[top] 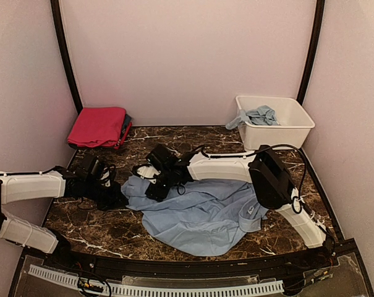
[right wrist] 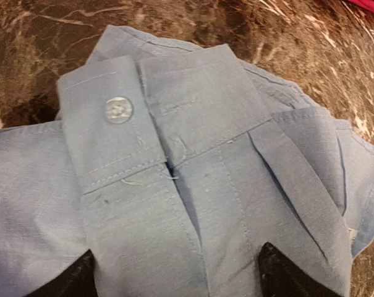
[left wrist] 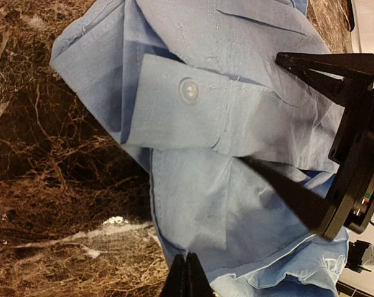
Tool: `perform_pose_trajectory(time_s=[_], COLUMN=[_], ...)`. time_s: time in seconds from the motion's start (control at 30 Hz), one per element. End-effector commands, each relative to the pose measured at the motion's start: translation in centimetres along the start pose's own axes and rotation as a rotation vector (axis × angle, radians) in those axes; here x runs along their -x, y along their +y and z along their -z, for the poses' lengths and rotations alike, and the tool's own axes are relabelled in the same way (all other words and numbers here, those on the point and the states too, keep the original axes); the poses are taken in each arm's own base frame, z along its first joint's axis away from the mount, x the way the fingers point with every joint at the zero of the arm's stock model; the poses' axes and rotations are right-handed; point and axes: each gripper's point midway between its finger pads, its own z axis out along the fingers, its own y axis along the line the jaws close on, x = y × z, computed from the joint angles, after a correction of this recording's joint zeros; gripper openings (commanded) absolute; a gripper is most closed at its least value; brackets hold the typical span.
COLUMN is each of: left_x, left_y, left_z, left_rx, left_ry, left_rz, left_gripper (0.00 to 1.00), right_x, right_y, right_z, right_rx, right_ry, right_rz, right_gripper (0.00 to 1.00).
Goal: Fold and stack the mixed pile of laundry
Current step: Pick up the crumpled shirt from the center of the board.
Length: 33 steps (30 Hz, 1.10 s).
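Shirt (top: 202,216): pale blue, lying crumpled at the middle of the marble table (top: 106,229). Its near hem lies close to the table's near edge. Bare marble shows to the left of the shirt, beyond it, and in a narrower strip to its right.

Beyond the shirt to the left, a folded pink stack (top: 99,125) sits in the far corner. Beyond the shirt to the right, a white tub (top: 279,127) stands against the wall with a pale blue garment (top: 261,114) draped over its rim.

Left gripper (left wrist: 187,275): at the shirt's left edge, fingers pressed together. It cannot be told whether cloth is caught between them.

Right gripper (right wrist: 174,278): over the shirt's left part, fingers spread wide to either side of the sleeve, just behind the buttoned cuff (right wrist: 106,142). Nothing is pinched, and contact with the cloth cannot be confirmed.
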Motion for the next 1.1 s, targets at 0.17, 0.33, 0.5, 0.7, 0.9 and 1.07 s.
perform_pose_trajectory(time_s=[0.17, 0.33, 0.5, 0.7, 0.9, 1.07], left_x=[-0.3, -0.4, -0.1, 1.4, 4.0, 7.6], left_y=[0.6, 0.8, 0.5, -0.7, -2.5, -4.2], left_z=[-0.1, -0.5, -0.5, 0.3, 0.7, 0.8], left_rx=[0.015, 0.019, 0.011, -0.015, 0.000, 0.046], left_ry=[0.000, 0.011, -0.001, -0.061, -0.114, -0.181], left_rz=[0.006, 0.010, 0.007, -0.041, -0.140, -0.220], left_gripper=[0.00, 0.00, 0.00, 0.00, 0.22, 0.60], right_x=[2.0, 4.5, 6.3, 8.8, 7.8, 3.0], right_y=[-7.9, -10.0, -11.7, -14.5, -17.1, -18.2], right_z=[4.6, 9.0, 13.8, 24.3, 37.3, 46.0], right_rx=[-0.253, -0.306, -0.334, -0.457, -0.610, -0.746], right_ry=[-0.063, -0.147, -0.235, -0.375, -0.531, -0.586], right_rz=[-0.103, -0.114, -0.136, -0.190, -0.304, -0.424], right_gripper=[0.44, 0.03, 0.00, 0.00, 0.00, 0.00])
